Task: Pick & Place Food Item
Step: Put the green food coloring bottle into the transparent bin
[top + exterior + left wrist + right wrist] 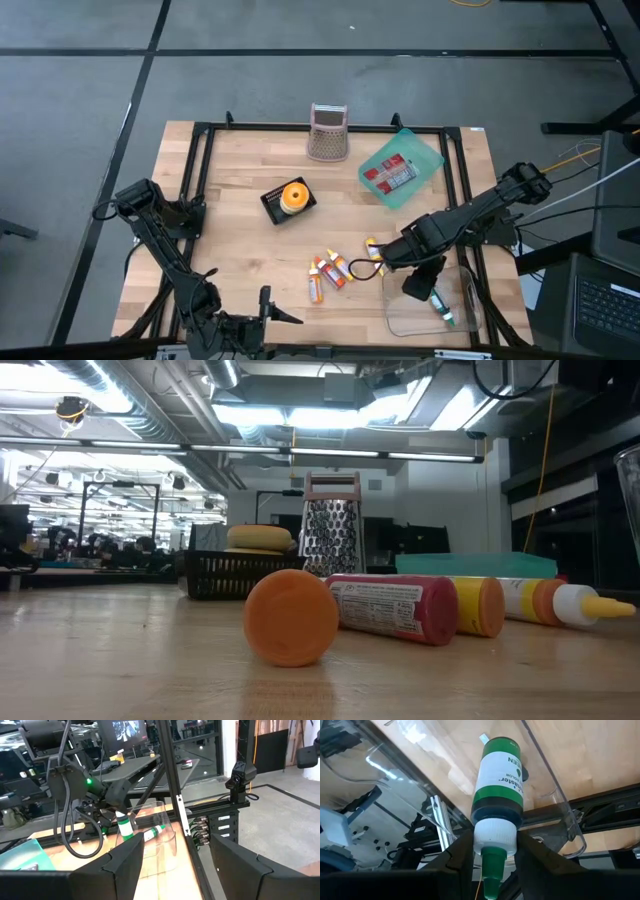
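The right gripper [424, 281] hangs over the clear container [402, 310], its 2 fingers clamped on the white-capped end of a green food-colour bottle [498, 785]. A second green bottle [443, 309] lies in the container just beneath the gripper. Beside the gripper, outside the container, lie several orange and red tubes [330, 272]. The left gripper [283, 316] waits at the table's near edge, fingers spread apart.
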{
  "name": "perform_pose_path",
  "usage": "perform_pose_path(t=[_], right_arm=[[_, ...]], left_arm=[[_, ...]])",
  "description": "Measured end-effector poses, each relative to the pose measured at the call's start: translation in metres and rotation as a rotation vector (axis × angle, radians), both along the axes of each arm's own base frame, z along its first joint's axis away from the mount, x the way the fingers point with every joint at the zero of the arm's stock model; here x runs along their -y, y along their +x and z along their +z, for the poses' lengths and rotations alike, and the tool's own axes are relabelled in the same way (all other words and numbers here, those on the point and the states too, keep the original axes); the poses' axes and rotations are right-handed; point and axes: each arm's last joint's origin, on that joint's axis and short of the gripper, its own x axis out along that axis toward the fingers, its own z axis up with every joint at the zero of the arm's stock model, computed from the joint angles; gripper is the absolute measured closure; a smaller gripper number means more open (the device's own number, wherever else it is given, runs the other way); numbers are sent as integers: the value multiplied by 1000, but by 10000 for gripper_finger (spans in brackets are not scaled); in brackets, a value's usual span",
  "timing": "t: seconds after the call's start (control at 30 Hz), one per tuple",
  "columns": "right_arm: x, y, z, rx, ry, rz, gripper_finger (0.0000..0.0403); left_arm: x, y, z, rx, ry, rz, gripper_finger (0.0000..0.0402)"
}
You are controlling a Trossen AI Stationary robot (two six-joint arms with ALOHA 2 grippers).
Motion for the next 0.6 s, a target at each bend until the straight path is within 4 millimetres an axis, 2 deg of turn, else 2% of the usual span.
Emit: perform_pose_path(t=[0.5,0.6], right_arm=[[-2,4,0,40,23,-3,289],[-2,4,-5,41,24,-6,289]], left_arm=[[1,0,0,1,-15,-22,178],[1,0,0,1,-15,-22,178]])
